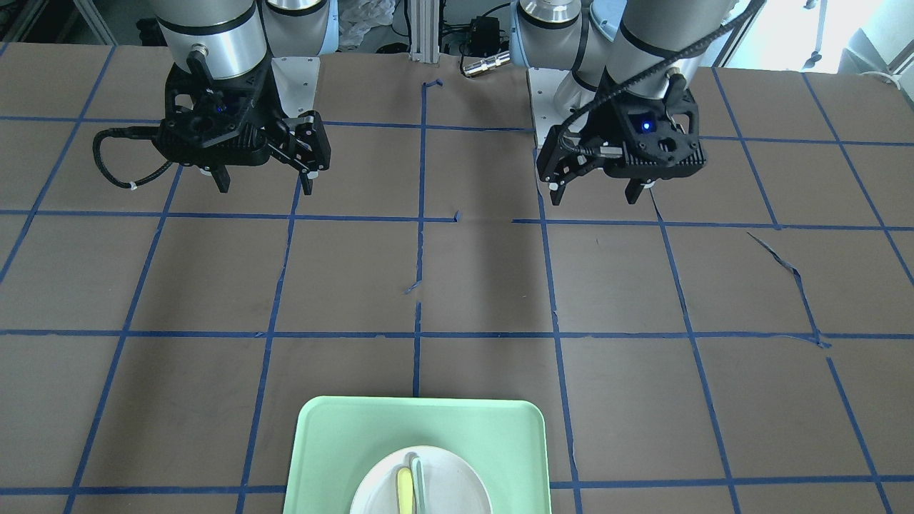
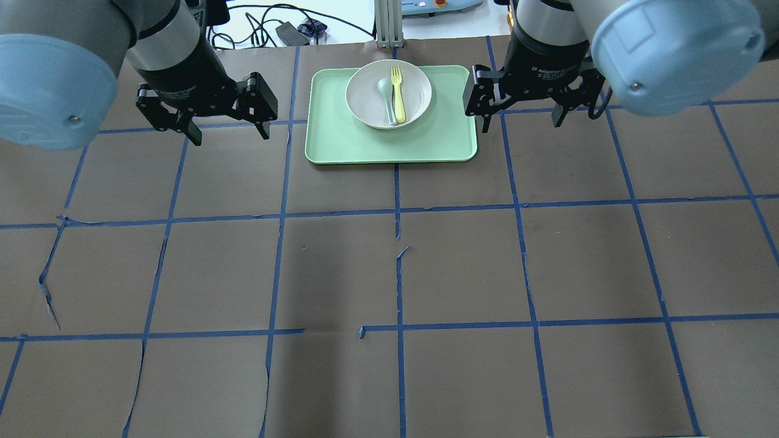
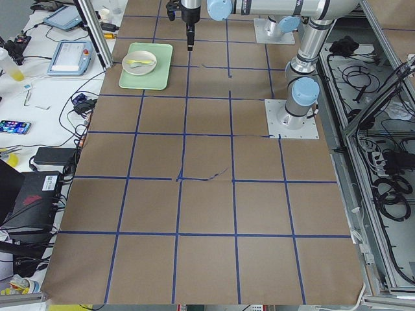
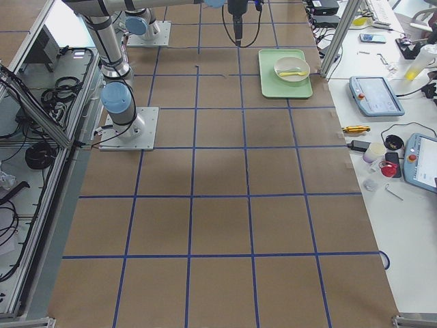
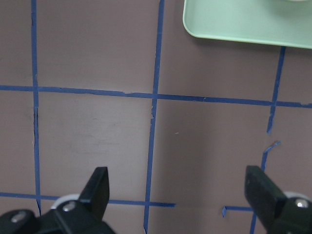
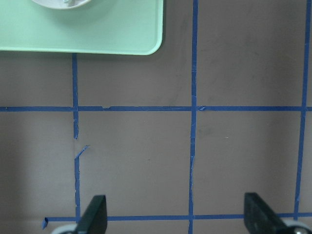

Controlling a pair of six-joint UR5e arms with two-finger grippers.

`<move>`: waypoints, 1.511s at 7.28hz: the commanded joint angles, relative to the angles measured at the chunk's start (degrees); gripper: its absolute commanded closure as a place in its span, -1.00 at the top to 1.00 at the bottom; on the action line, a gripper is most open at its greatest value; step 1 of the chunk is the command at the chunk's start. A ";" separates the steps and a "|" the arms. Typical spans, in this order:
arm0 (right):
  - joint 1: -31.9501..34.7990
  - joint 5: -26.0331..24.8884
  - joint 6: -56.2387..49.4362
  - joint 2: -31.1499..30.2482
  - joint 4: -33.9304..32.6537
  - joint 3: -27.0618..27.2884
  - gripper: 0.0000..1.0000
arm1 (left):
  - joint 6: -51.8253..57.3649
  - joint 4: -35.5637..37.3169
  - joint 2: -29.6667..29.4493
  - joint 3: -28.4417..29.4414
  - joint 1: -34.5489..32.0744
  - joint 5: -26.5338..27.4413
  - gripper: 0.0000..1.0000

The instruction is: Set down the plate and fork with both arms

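The round white plate (image 2: 365, 91) sits on the light green tray (image 2: 389, 140) at the table's far middle. The yellow fork (image 2: 398, 91) lies in the plate beside a pale grey-green spoon (image 2: 386, 97). Plate (image 1: 457, 478) and fork (image 1: 405, 492) also show at the bottom of the front-facing view. My left gripper (image 2: 230, 135) hangs open and empty above the table to the left of the tray. My right gripper (image 2: 521, 125) hangs open and empty to the tray's right. The wrist views show each open gripper, left (image 5: 179, 190) and right (image 6: 176, 214), over bare table.
The table is brown paper with a blue tape grid (image 2: 398, 207). A tray corner shows in the left wrist view (image 5: 243, 24) and the right wrist view (image 6: 97, 29). Cables and devices lie beyond the table's far edge (image 2: 286, 30).
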 commanded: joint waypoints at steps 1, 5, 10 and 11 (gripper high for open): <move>0.00 0.15 0.00 -0.05 0.00 0.00 1.00 | 1.60 -1.08 0.96 -0.14 -0.64 -0.25 1.00; 0.00 0.15 -0.09 -0.22 0.44 -0.44 1.00 | 1.60 -0.99 0.88 -0.49 -0.73 -0.43 1.00; 0.00 0.32 -0.61 3.09 -4.03 -0.52 1.00 | 1.69 -0.90 0.88 -0.58 -0.82 -0.26 1.00; 0.52 0.33 -0.61 8.86 -10.05 -2.36 1.00 | 1.69 -0.90 0.79 -0.67 -0.82 -0.25 1.00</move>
